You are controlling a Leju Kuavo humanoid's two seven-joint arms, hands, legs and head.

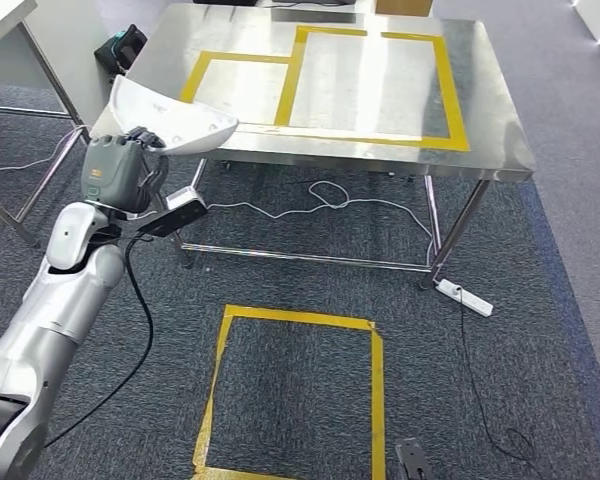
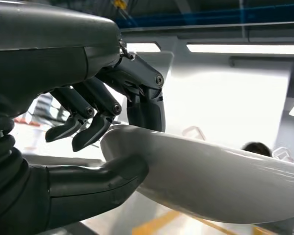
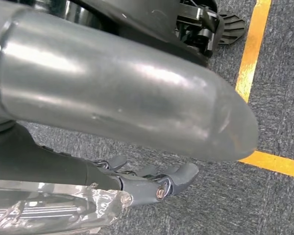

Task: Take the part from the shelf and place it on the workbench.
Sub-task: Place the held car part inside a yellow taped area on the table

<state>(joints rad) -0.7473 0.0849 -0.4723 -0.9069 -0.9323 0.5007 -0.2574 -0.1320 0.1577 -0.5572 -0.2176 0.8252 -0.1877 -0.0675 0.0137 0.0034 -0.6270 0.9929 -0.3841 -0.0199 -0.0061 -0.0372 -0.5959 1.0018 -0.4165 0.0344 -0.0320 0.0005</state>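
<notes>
The part is a white curved plastic shell (image 1: 172,120). My left hand (image 1: 116,170) grips its near end and holds it in the air over the near left corner of the steel workbench (image 1: 478,150). In the left wrist view the thumb (image 2: 101,181) lies under the white shell (image 2: 219,176) and the dark fingers (image 2: 112,103) curl over its edge. My right hand (image 3: 153,183) hangs down above the grey carpet, fingers straight and apart, with nothing in it.
Yellow tape (image 1: 448,90) marks rectangles on the bench top. A yellow taped square (image 1: 297,390) is on the carpet in front of me. A white power strip (image 1: 467,298) and cables lie under the bench. Another table's legs (image 1: 25,200) stand at the left.
</notes>
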